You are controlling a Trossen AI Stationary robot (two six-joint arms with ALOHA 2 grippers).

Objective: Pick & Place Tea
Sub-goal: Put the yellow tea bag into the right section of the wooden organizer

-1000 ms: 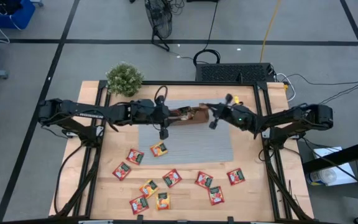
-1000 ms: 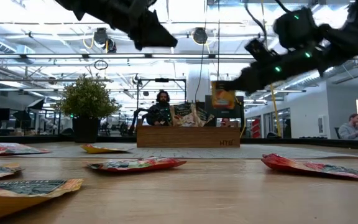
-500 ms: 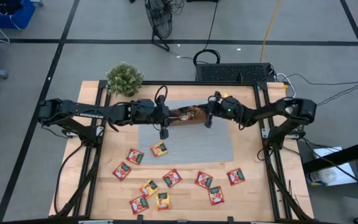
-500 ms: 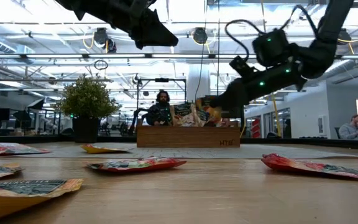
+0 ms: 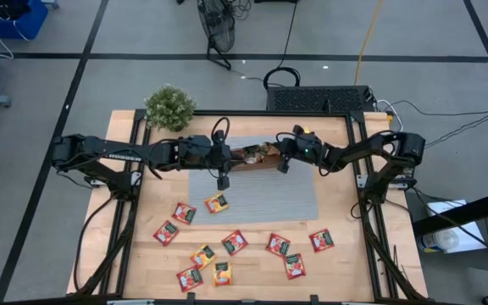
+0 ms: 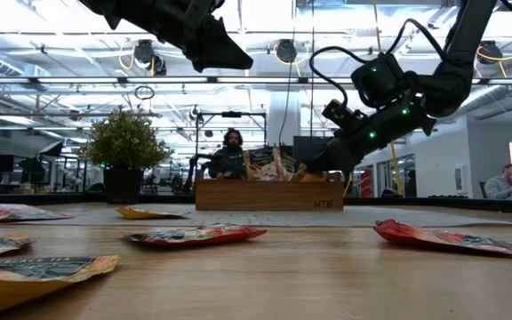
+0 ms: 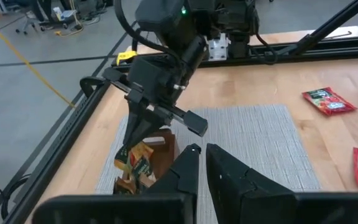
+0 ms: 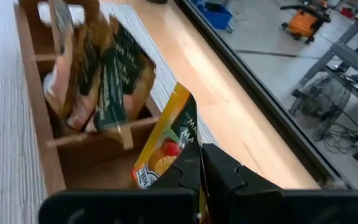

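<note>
Right gripper [image 8: 199, 163], clamped on an orange-yellow tea packet [image 8: 166, 146], reaches into the wooden tray [image 5: 257, 158]; packet's lower edge hidden behind fingers. Left gripper [image 5: 223, 180], nearly closed & empty, hangs beside tray. Several other packets stand in tray; the rest lie on the table.

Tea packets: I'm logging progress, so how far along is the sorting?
Done: several packets stand in the tray. In hand: the right end effector holds an orange-yellow packet over the tray's end compartment. Left: about ten packets lie on the table. The left end effector hovers empty.
</note>
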